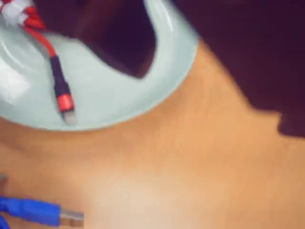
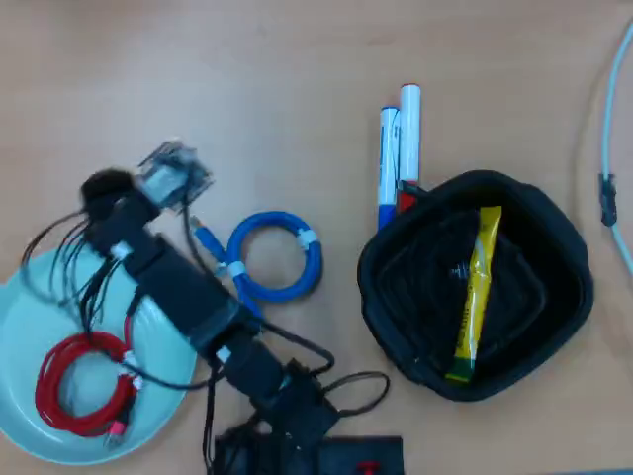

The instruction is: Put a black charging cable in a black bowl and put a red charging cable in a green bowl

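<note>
The red charging cable [image 2: 81, 384] lies coiled inside the green bowl [image 2: 30, 297], toward the rim nearest the arm's base in the overhead view, with one red-tipped plug trailing loose across the pale floor of the dish in the wrist view, so that half of the task looks done. The claw [image 2: 170, 170] hangs beyond the far rim of the green bowl, over bare worktop [image 2: 247, 79], and carries nothing that I can see; whether its jaws stand wide or narrow I cannot tell, for it is blurred. The black bowl [image 2: 554, 247] sits well apart from the green bowl, with a yellow packet [image 2: 475, 297] lying in it; two markers [image 2: 404, 139] rest at its rim. A blue coil [image 2: 277, 255] lies between the two bowls. I cannot make out the black charging cable in either view
</note>
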You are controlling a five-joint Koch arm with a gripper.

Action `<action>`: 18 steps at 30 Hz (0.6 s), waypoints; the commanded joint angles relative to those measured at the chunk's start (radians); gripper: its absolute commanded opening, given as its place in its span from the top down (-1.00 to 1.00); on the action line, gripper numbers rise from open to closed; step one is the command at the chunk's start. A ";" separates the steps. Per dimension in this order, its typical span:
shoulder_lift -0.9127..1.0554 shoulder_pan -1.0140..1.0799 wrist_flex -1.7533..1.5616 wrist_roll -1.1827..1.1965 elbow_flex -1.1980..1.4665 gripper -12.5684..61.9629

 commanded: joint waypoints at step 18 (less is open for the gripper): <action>0.091 0.430 -0.044 -0.558 0.127 -0.21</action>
